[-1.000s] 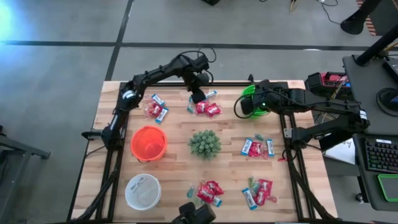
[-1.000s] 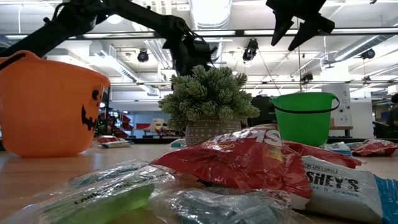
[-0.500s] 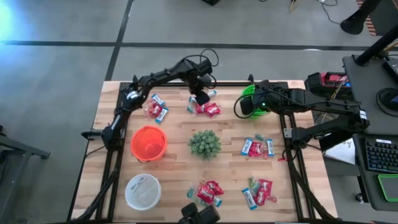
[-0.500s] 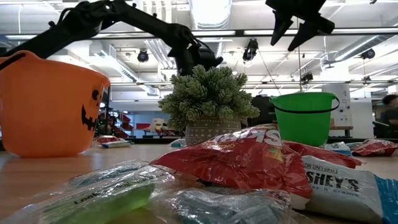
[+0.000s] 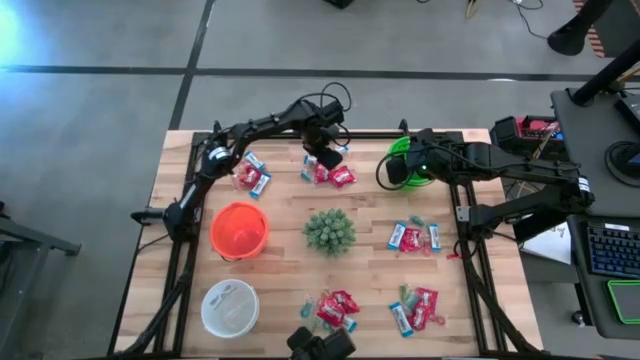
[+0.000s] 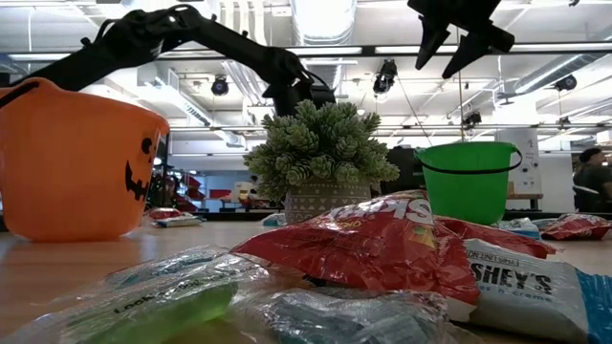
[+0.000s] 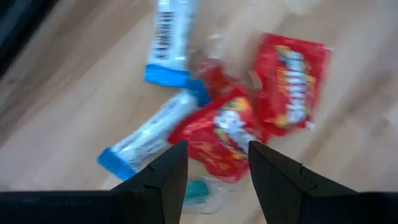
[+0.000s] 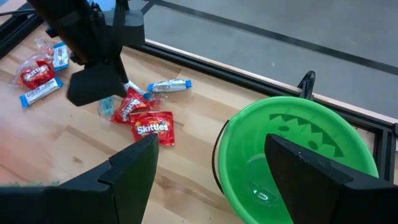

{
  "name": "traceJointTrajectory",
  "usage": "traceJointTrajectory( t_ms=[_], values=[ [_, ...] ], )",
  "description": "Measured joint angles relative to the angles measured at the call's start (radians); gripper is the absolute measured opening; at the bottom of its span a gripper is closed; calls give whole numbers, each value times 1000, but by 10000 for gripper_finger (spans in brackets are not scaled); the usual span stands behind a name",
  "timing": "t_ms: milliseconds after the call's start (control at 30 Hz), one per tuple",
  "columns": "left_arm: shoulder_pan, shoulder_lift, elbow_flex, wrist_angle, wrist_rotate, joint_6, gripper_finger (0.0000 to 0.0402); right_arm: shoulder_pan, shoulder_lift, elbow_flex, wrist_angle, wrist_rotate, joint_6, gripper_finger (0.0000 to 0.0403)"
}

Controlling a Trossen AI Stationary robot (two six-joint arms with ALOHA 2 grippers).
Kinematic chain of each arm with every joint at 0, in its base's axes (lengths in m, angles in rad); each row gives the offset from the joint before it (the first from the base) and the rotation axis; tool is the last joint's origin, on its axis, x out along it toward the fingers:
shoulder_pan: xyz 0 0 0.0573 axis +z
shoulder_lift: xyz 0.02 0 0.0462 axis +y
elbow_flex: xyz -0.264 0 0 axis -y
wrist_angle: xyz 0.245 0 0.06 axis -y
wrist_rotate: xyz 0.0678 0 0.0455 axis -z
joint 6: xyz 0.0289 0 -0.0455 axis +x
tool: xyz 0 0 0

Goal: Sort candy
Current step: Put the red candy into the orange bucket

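Three containers are seen on the wooden surface (image 5: 280, 200) in the high view: orange bucket (image 5: 239, 229) at centre left, nothing visible inside; white bowl (image 5: 229, 307) at lower left, contents unclear, only faint pale shapes; green bucket (image 5: 404, 163) at upper right, partly covered by the right arm. In the right wrist view its bottom is bare apart from one small pale mark.

Candy is laid out in five loose groups: upper-left group (image 5: 250, 174), upper-centre group (image 5: 328, 172), right-centre group (image 5: 412, 237), bottom-centre group (image 5: 334, 308), bottom-right group (image 5: 416, 307). Each is a mix of red packets, blue-and-white bars and small teal pieces; exact piece counts cannot be made out from above. One spiky green plant (image 5: 329, 230) is placed at the centre.

Left tool (image 7: 212, 168) is held just above the upper-centre group, fingers apart with nothing between them. Below it two red packets, two blue-and-white bars and one teal piece (image 7: 196, 191) are resolved, blurred.

Right tool (image 8: 208, 165) is held wide open over the near rim of the green bucket, nothing gripped.

In the low view the foreground candy (image 6: 382, 253) is cut off at the frame's lower edge; the surface behind the plant is hidden.
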Motion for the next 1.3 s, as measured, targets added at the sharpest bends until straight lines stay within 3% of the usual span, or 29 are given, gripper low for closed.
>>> traceJointTrajectory(
  t_ms=[367, 1067, 1300],
  values=[
    [-5, 4, 0, -29, -18, -121, 151, 0, 0, 0, 0, -25, 25, 286],
    [-29, 4, 0, 7, -15, -138, 151, 0, 0, 0, 0, -54, 54, 286],
    [-29, 3, 0, -39, 38, -140, 153, 0, 0, 0, -1, -82, 26, 286]
  ],
)
